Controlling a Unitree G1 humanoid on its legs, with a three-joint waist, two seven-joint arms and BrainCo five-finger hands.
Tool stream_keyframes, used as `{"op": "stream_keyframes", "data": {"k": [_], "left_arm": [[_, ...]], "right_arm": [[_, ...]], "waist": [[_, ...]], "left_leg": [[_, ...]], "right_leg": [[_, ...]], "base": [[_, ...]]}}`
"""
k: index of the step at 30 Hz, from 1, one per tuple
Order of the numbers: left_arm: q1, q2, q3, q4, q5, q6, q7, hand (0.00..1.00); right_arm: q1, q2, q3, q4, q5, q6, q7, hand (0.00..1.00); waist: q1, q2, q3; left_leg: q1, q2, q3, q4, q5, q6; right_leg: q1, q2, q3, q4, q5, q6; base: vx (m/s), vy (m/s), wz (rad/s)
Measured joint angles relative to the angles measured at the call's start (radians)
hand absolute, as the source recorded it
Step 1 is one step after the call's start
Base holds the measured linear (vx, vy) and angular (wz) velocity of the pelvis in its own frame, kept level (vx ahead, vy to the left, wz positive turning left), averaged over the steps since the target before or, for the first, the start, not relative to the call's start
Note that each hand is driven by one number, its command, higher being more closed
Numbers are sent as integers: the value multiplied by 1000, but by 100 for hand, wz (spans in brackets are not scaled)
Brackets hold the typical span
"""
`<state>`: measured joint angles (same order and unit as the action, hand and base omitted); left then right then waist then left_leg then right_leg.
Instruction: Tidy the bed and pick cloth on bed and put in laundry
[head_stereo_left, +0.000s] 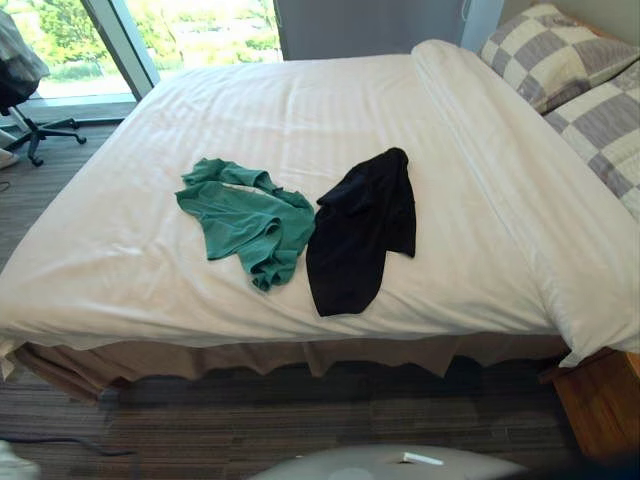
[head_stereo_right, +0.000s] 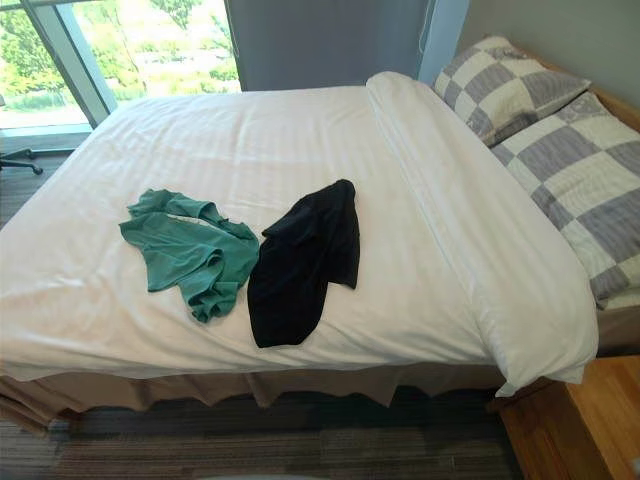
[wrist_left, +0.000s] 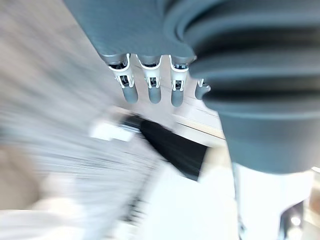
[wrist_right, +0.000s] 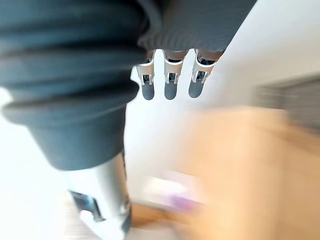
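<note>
Left hand: fingers hanging straight and loose in its wrist view, holding nothing, only blur beyond them
Right hand: same story here, fingers straight, relaxed and empty
Green cloth: crumpled on the bed, near the front edge, on the robot's left
Black cloth: just right of the green one, their edges meeting, with its lower end close to the bed's front edge
Access: both cloths lie fully in the open on the sheet
Duvet: white, folded back in a thick band running between the cloths and the pillows
Checked pillows: grey and white, side by side at the head of the bed on the right
Count: two cloths, two pillows, one office chair
Bed surface: white sheet with faint stripes, with a tan bed skirt hanging below
Room: striped grey carpet in front, wood at the lower right, a big window with greenery behind the bed, and the office chair beside it at the far left
</note>
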<state>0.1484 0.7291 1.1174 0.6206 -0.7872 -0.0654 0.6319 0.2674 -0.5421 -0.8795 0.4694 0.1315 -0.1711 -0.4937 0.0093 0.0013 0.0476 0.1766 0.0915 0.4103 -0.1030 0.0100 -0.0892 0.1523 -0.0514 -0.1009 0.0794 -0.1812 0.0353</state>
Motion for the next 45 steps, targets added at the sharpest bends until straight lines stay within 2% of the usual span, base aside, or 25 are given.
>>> {"op": "stream_keyframes", "data": {"k": [1,2,3,4,6,8,9,10,11,12,14,16,19,21,25,27,28,29,33,37,39,41,45], "left_arm": [[1,47,2,1,35,1,-1,0],[-7,138,0,2,108,0,-14,0],[-14,197,-12,2,169,-9,-36,0],[-34,265,-54,-2,248,-29,-74,0],[-64,312,-125,-50,338,-49,-111,0],[-98,320,-237,-190,511,-70,-158,0],[-109,320,-273,-218,552,-77,-170,0],[-139,316,-358,-272,613,-83,-206,0],[-165,295,-443,-336,655,-86,-244,0],[-175,273,-479,-370,670,-85,-262,0],[-218,133,-601,-457,743,-81,-329,0],[-230,48,-683,-461,788,-71,-359,0],[-261,-9,-795,-400,874,-68,-367,0],[-359,-13,-901,-279,968,-69,-335,0],[-464,5,-949,-200,1091,-71,-297,0],[-506,51,-984,-132,1142,-46,-248,0],[-511,54,-985,-124,1146,-43,-240,0],[-531,75,-991,-106,1153,-20,-214,0],[-612,131,-991,-78,1149,44,-148,0],[-727,173,-994,-89,1148,136,-120,0],[-765,187,-1003,-98,1152,181,-117,0],[-840,189,-1026,-132,1155,251,-117,0],[-940,216,-1065,-170,1120,301,-111,0]], "right_arm": [[-3,-52,14,-18,-28,3,19,0],[-18,-147,55,-44,-69,11,83,0],[-38,-201,89,-68,-97,18,141,0],[-59,-252,140,-118,-116,30,229,0],[-83,-280,192,-185,-118,43,320,0],[-114,-284,261,-271,-135,43,443,0],[-115,-283,281,-285,-135,42,468,0],[-122,-281,337,-307,-134,39,511,0],[-145,-272,409,-331,-134,39,546,0],[-160,-261,439,-347,-134,39,561,0],[-218,-197,561,-415,-135,40,610,0],[-237,-144,648,-444,-145,41,628,0],[-271,-91,782,-445,-208,46,636,0],[-353,-83,917,-446,-246,55,633,0],[-414,-73,966,-446,-252,89,605,0],[-420,-63,970,-450,-233,109,588,0],[-419,-63,970,-450,-231,112,585,0],[-415,-63,970,-450,-219,120,576,0],[-355,-64,962,-483,-192,124,559,0],[-241,-64,953,-571,-164,118,540,0],[-209,-63,937,-603,-149,102,529,0],[-155,-64,883,-656,-131,76,517,0],[-139,-64,845,-741,-101,25,490,0]], "waist": [[1,1,-1],[2,-14,-14],[2,-14,-22],[-1,-24,-38],[1,-28,-44],[4,-26,-44],[3,-25,-44],[-1,-23,-43],[-12,-21,-42],[-20,-16,-39],[-46,2,-19],[-51,18,-3],[-52,7,22],[-53,-17,77],[-50,-45,156],[-55,-56,207],[-57,-59,212],[-57,-66,240],[-66,-76,270],[-85,-84,310],[-96,-88,327],[-102,-89,352],[-103,-96,399]], "left_leg": [[-1,-1,-6,2,0,0],[-1,-2,-11,5,2,2],[-3,-2,-15,6,4,3],[-3,-4,-26,6,4,3],[-4,-7,-38,6,5,4],[-15,-19,-47,5,8,9],[-18,-21,-50,5,9,11],[-20,-25,-57,5,10,13],[-20,-30,-62,5,12,16],[-19,-32,-62,5,13,18],[-22,-37,-57,6,15,23],[-27,-34,-36,6,15,25],[-73,-21,-4,6,23,33],[-126,-13,22,6,43,43],[-181,-3,40,41,45,47],[-225,5,48,65,45,47],[-231,6,48,69,45,48],[-240,10,55,78,43,50],[-310,21,71,99,46,53],[-362,33,79,107,52,52],[-379,37,84,107,55,52],[-418,45,91,126,56,52],[-456,65,98,169,42,50]], "right_leg": [[0,0,-1,-1,0,0],[-2,0,-5,-3,0,0],[-7,0,-9,-6,0,0],[-2,0,-17,-10,0,0],[3,-1,-25,-11,0,0],[-3,-6,-27,-13,0,0],[-5,-6,-29,-13,0,0],[-6,-8,-31,-13,0,1],[-6,-13,-29,-11,0,1],[-7,-17,-27,-10,1,2],[-17,-18,-17,-8,10,9],[-35,-14,6,-7,19,9],[-99,-2,48,-8,44,1],[-163,8,81,-8,77,-5],[-219,15,107,2,102,-10],[-259,15,121,5,117,-13],[-264,15,122,6,118,-13],[-277,18,133,13,121,-16],[-354,26,155,28,131,-25],[-410,31,167,41,135,-24],[-432,33,170,46,138,-23],[-468,35,168,61,141,-20],[-498,42,167,80,141,-19]], "base": [[28,2,11],[23,-4,12],[10,-12,19],[2,-14,21],[-19,-11,21],[-41,5,12],[-38,0,7],[-36,2,1],[-37,11,-1],[-41,32,-6],[-51,30,-13],[-59,23,-32],[-53,0,-41],[-107,-7,-37],[-84,-7,-17],[-55,-3,-14],[-45,-13,-10],[-27,-6,-12],[-45,-31,-13],[-25,-40,-6],[-6,-29,-2],[3,-27,6],[0,-33,-1]]}}
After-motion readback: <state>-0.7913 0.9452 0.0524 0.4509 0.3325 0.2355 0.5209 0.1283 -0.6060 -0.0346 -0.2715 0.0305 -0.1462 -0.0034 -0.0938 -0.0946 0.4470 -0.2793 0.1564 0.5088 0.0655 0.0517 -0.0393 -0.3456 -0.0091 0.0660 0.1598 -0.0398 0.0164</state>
